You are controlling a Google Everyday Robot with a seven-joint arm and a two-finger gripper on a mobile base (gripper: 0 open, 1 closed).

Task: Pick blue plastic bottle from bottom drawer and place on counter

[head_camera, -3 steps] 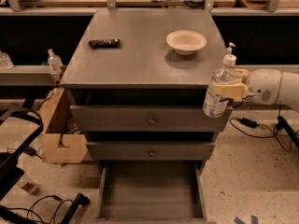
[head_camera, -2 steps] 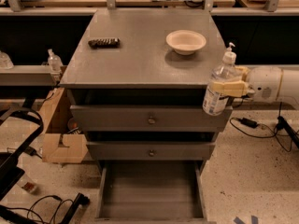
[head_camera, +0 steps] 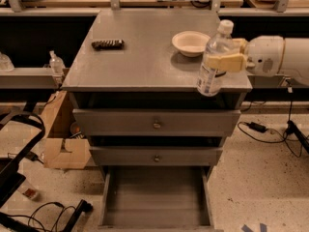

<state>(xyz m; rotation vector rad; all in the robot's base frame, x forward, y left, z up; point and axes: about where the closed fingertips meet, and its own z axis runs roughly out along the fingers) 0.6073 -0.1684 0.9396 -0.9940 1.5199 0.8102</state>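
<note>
The blue plastic bottle (head_camera: 214,59), clear with a white cap and a pale label, hangs tilted in the air over the counter's (head_camera: 145,57) front right corner. My gripper (head_camera: 227,58) comes in from the right on a white arm and is shut on the bottle's middle with its yellowish fingers (head_camera: 227,62). The bottle's base is at about the level of the counter's front edge. The bottom drawer (head_camera: 157,199) stands pulled open below, with nothing showing on its grey floor.
A white bowl (head_camera: 190,42) stands on the counter just left of the bottle. A dark flat bar (head_camera: 107,44) lies at the counter's left. Two shut drawer fronts with knobs (head_camera: 156,125) are under the counter. A cardboard box (head_camera: 60,139) and cables lie on the floor.
My gripper has carried the bottle up and to the left, from beside the cabinet's right edge to over the counter's front right corner.
</note>
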